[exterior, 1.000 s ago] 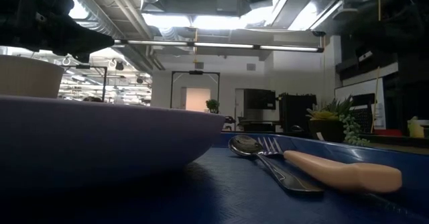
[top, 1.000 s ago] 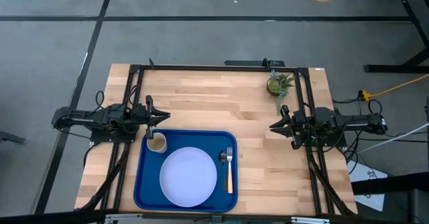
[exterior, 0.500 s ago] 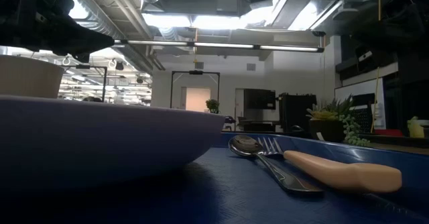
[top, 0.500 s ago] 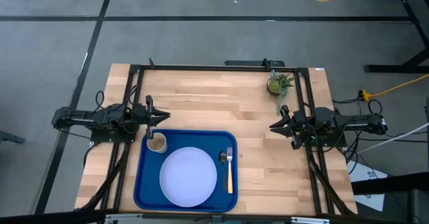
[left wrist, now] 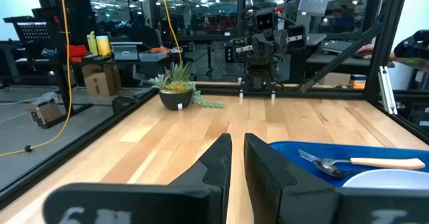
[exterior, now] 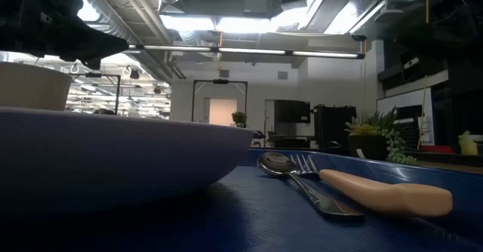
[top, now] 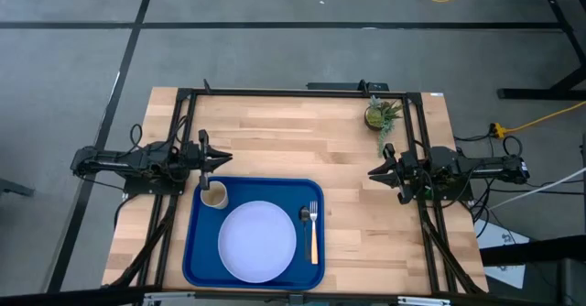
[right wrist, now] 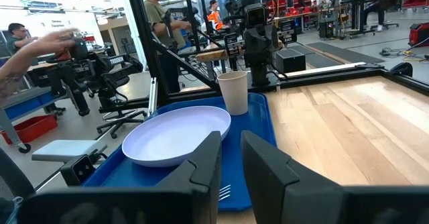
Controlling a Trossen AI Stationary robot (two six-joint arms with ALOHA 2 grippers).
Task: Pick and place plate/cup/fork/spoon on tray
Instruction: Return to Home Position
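The blue tray (top: 200, 251) lies at the table's near edge, left of centre. On it rest the lavender-white plate (top: 257, 242), the tan cup (top: 214, 196) upright at its far left corner, and the dark spoon (top: 305, 216) and the tan-handled fork (top: 313, 237) side by side along its right side. My left gripper (top: 225, 157) hovers just beyond the tray's far left corner, fingers together and empty. My right gripper (top: 373, 171) hovers right of the tray, fingers slightly apart and empty. The plate (right wrist: 175, 133), the cup (right wrist: 234, 92) and the spoon (left wrist: 328, 165) also show in the wrist views.
A small pot with a green plant (top: 378, 115) stands at the table's far right. Bare wood lies between the two grippers and along the far half of the table. A black frame (top: 183, 123) runs along the table's sides. People stand in the room beyond the table (right wrist: 161, 9).
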